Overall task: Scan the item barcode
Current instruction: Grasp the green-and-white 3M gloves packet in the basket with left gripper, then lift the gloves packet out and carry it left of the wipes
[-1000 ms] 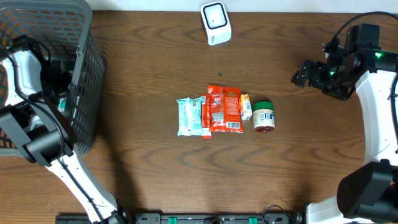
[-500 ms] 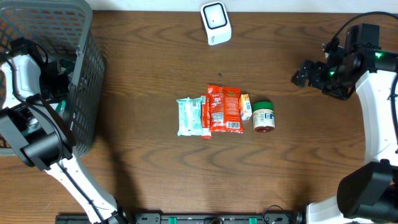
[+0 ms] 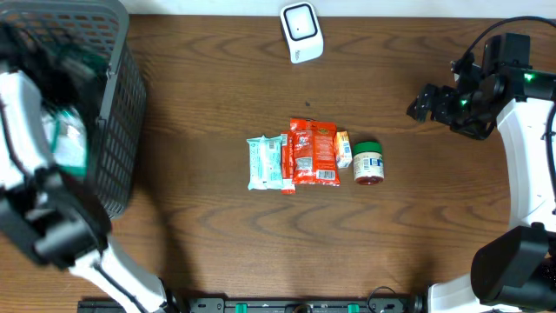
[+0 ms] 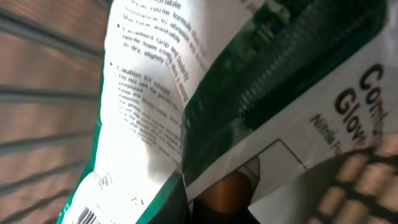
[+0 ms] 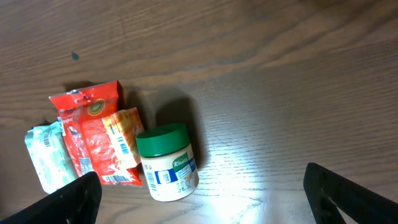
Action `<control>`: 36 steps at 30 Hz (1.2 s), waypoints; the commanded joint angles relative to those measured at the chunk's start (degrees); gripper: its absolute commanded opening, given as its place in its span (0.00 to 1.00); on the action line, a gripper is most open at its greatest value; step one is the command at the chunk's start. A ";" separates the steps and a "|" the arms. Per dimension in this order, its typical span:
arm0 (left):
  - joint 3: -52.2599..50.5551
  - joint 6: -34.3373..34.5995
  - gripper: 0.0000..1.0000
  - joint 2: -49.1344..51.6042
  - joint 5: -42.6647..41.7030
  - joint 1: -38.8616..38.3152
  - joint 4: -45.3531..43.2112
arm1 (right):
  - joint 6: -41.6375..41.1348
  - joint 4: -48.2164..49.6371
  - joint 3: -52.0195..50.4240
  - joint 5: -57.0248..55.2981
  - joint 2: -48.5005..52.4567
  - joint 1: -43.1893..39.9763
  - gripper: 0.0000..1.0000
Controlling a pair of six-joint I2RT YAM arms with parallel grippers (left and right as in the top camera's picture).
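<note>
Glove pack (image 4: pixel 155 93) hangs at the basket (image 3: pixel 113 104) on the left edge of the desk (image 3: pixel 217 243), the left gripper (image 4: pixel 214 202) apparently clamped on it; the right gripper (image 5: pixel 202 177) waits far right, jaws apart. We judge the pack light, soft and slippery, apt to flop and crease, so a pinch at one edge, clear of the barcode (image 4: pixel 84 216), should keep the code flat for the scanner (image 3: pixel 301 31).

Plenty of bare table (image 3: pixel 200 243) along the bottom, and between the grey basket (image 3: pixel 117 122) at upper left and the centre cluster. That cluster is pale packets (image 3: pixel 261 163), red pouch (image 3: pixel 314 152) and green-lidded jar (image 3: pixel 368 163) packed side by side, no gaps to reach through. White scanner (image 3: pixel 301 32) blocks top centre.
</note>
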State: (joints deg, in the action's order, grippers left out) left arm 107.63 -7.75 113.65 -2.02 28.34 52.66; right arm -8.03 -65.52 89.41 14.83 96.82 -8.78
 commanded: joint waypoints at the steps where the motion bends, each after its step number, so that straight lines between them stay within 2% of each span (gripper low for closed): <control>1: 1.31 2.62 0.07 -10.80 4.42 0.00 -2.01 | 0.17 -0.07 -0.02 0.44 -0.59 -0.66 0.99; 7: 1.31 2.80 0.07 -24.57 3.82 -0.20 -4.17 | 0.17 -0.07 -0.02 0.44 -0.59 -0.66 0.99; 10: 1.31 4.11 0.07 -30.88 0.66 -0.17 -3.37 | 0.17 -0.07 0.00 0.44 -0.59 -0.66 0.99; 15: 1.31 6.25 0.07 -39.98 -10.86 -0.17 -2.19 | 0.17 -0.07 0.00 0.44 -0.59 -0.66 0.99; 16: 1.31 7.48 0.07 -42.40 -15.91 -0.17 -1.77 | 0.17 -0.04 0.00 0.44 -0.59 -0.66 0.99; 19: 1.31 12.13 0.07 -45.97 -23.89 -0.17 -1.01 | 0.17 -0.07 -0.02 0.44 -0.59 -0.66 0.99; 25: 1.29 17.51 0.07 -49.09 -32.13 -0.20 5.86 | 0.17 -0.07 0.00 0.44 -0.59 -0.66 0.99; 27: 1.25 18.91 0.07 -49.05 -32.59 -0.63 9.64 | 0.17 -0.04 0.00 0.44 -0.59 -0.66 0.99; 31: -2.03 19.02 0.07 -48.81 -32.50 -4.92 15.56 | 0.17 -0.07 -0.02 0.44 -0.59 -0.66 0.99; 36: -8.50 19.02 0.07 -47.98 -32.44 -11.98 16.22 | 0.17 -0.07 -0.02 0.44 -0.59 -0.66 0.99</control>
State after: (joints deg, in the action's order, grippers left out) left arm 103.15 10.52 64.60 -32.95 20.49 69.06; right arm -8.03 -65.52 89.41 14.83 96.82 -8.78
